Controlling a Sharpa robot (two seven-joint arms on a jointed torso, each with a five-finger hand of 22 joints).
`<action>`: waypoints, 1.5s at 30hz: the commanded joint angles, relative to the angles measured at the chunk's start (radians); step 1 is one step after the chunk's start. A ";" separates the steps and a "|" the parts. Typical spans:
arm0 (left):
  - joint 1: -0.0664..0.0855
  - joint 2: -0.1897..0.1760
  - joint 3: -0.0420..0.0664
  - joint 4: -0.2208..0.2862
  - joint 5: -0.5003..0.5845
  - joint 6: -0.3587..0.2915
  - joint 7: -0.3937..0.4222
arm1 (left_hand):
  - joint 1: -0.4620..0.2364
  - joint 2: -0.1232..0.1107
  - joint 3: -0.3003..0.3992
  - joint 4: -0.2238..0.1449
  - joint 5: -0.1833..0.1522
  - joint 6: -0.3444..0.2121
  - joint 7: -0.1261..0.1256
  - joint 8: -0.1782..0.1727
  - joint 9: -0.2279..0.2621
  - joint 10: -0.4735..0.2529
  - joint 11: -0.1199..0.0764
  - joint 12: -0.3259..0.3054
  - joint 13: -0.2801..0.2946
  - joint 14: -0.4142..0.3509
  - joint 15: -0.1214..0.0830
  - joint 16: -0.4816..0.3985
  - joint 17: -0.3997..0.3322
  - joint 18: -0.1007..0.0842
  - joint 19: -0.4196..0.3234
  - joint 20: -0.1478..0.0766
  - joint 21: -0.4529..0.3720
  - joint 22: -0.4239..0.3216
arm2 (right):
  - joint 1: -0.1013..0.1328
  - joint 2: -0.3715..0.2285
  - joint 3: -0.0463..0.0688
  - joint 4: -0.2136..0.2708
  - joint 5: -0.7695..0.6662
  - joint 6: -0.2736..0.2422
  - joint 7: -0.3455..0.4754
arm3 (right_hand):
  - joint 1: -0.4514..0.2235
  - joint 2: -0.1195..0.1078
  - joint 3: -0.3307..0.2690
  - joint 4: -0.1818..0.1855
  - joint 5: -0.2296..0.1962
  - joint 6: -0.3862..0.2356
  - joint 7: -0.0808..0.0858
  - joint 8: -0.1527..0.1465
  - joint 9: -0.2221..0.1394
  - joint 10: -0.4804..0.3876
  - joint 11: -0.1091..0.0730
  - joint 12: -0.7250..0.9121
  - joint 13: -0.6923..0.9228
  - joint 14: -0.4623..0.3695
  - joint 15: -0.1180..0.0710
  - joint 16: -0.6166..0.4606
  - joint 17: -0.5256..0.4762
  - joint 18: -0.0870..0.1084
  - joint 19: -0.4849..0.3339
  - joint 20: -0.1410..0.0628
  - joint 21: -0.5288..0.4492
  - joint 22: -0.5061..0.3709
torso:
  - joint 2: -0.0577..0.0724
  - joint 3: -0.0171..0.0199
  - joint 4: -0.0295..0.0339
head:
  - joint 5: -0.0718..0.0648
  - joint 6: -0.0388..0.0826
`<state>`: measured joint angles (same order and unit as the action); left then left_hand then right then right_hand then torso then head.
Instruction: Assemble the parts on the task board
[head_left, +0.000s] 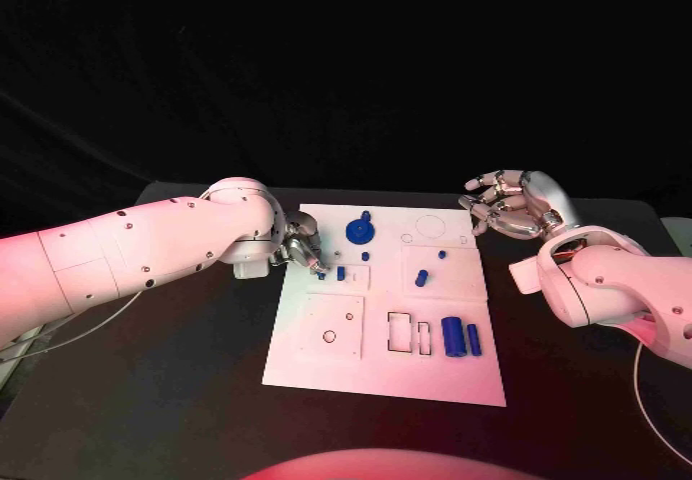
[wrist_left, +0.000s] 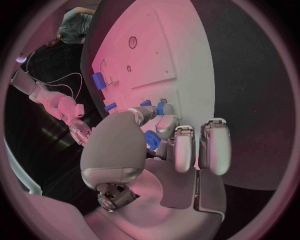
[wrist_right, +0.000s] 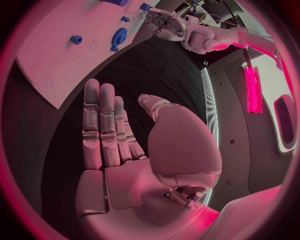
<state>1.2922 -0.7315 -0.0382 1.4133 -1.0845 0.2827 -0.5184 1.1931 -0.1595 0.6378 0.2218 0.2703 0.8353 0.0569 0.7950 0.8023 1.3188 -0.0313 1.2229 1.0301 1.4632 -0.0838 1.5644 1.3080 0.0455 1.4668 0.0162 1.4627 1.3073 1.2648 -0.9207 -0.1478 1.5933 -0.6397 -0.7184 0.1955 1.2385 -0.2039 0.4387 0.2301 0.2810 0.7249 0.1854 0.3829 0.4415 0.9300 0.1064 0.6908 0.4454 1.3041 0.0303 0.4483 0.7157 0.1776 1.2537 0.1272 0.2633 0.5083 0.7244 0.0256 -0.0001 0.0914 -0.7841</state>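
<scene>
The task board (head_left: 433, 375) is lying mid-table, blue parts (head_left: 451, 335) scattered over it, a gear-like one (head_left: 361, 232) near its far edge. The left hand (head_left: 300, 247) is reaching over the board's left edge, seemingly pinching a small blue piece (wrist_left: 150, 139). The right hand (head_left: 512, 205) is hovering beyond the far right corner, fingers apart, holding nothing.

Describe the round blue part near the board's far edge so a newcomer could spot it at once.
Start at the white task board in the middle of the black table and look to its far edge, left of centre. The round blue part lies flat there, a disc with a small tab; it is wider and rounder than the slim blue cylinders at the near right.
</scene>
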 joint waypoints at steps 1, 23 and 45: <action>0.000 0.000 0.000 0.002 -0.001 0.030 0.001 | 0.003 0.007 0.138 -0.136 0.003 0.012 -0.018 0.006 0.000 0.008 -0.002 0.005 0.001 0.108 -0.006 0.006 0.263 -0.002 0.018 -0.006 0.006 0.068 | -0.001 0.000 0.000 0.001 -0.005 0.004 0.010 | -0.001 0.008 0.001 0.004 0.004 0.000 0.004 0.006 -0.001 -0.005 0.001 -0.005 -0.001 0.006 -0.002 -0.003 0.001 0.004 0.007 0.001 -0.004 -0.001 | 0.000 0.0000 -0.0002 | -0.001 0.000; 0.000 0.001 0.000 0.001 -0.001 0.020 0.000 | 0.002 0.006 0.143 -0.142 0.004 0.011 -0.018 0.008 0.000 0.008 -0.002 0.005 0.001 0.108 -0.005 0.006 0.263 -0.002 0.019 -0.006 0.007 0.069 | -0.001 0.001 0.000 -0.001 -0.005 0.008 0.008 | -0.001 0.008 0.000 0.004 0.004 0.001 0.004 0.007 -0.002 -0.004 0.001 -0.006 -0.006 0.008 -0.002 -0.008 0.005 0.004 0.010 0.001 -0.006 -0.005 | 0.000 0.0002 0.0005 | 0.000 -0.002; -0.002 0.014 -0.006 -0.006 -0.005 0.034 -0.006 | 0.001 0.007 0.149 -0.144 0.004 0.011 -0.017 0.010 -0.001 0.007 -0.002 0.003 -0.001 0.108 -0.005 0.006 0.263 -0.002 0.018 -0.006 0.007 0.069 | -0.002 0.002 0.000 -0.002 -0.004 0.008 0.010 | -0.001 0.008 0.000 0.005 0.004 0.001 0.004 0.007 -0.002 -0.003 0.001 -0.006 -0.006 0.008 -0.002 -0.009 0.005 0.004 0.010 0.001 -0.007 -0.006 | 0.000 -0.0004 -0.0007 | -0.003 -0.008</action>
<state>1.2926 -0.7236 -0.0428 1.4061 -1.0883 0.3023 -0.5267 1.1934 -0.1592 0.6379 0.2218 0.2707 0.8351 0.0564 0.7999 0.8026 1.3229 -0.0352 1.2229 1.0308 1.4633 -0.0838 1.5644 1.3076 0.0456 1.4668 0.0162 1.4667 1.3073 1.2633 -0.9200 -0.1479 1.5909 -0.6397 -0.7180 0.1956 1.2385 -0.2039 0.4387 0.2302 0.2810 0.7253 0.1859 0.3834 0.4405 0.9315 0.1080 0.6908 0.4401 1.3043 0.0299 0.4441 0.7196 0.1776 1.2560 0.1288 0.2627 0.5037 0.7246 0.0249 -0.0001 0.0889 -0.7918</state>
